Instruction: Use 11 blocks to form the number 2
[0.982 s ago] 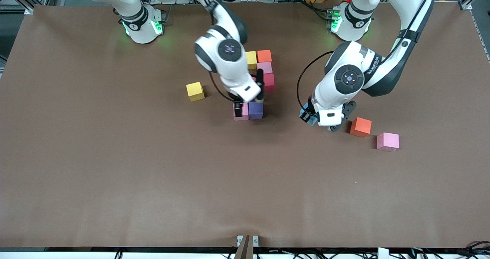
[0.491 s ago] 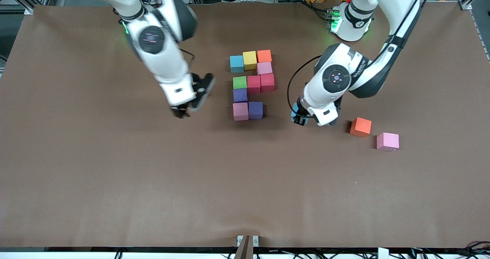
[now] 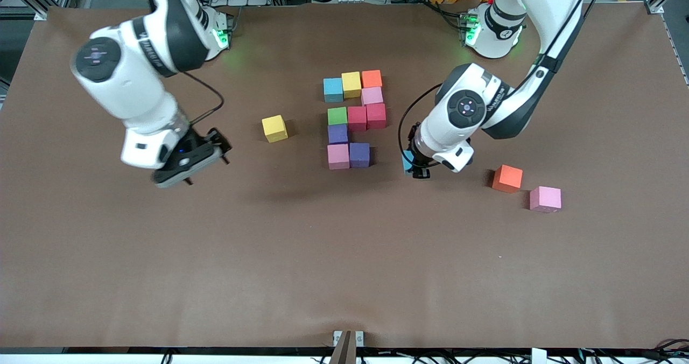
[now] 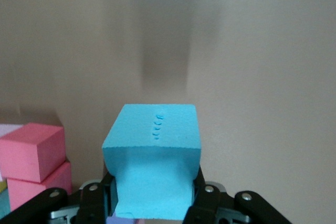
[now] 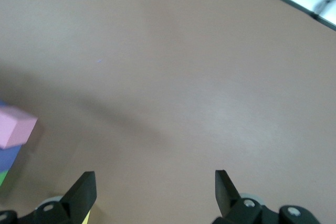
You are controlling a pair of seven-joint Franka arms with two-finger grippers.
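Note:
Several touching blocks form a partial number 2 [image 3: 352, 119] mid-table, with a blue [image 3: 333, 89], yellow [image 3: 351, 84] and orange [image 3: 371, 78] row farthest from the front camera. A pink [image 3: 338, 156] and a purple block [image 3: 359, 154] make its nearest row. My left gripper [image 3: 417, 169] [image 4: 153, 199] is shut on a light blue block [image 3: 406, 162] [image 4: 152, 150], over the table beside that purple block, toward the left arm's end. My right gripper [image 3: 215, 151] [image 5: 155, 187] hangs open and holds nothing, toward the right arm's end.
A loose yellow block [image 3: 274, 128] lies between the right gripper and the digit. A loose orange block [image 3: 507, 178] and a pink one [image 3: 545, 198] sit toward the left arm's end. Red blocks [image 4: 34, 153] show beside the held block in the left wrist view.
The right arm has swung off the digit toward its own end of the table, uncovering the blocks. The left gripper has carried the light blue block closer to the digit.

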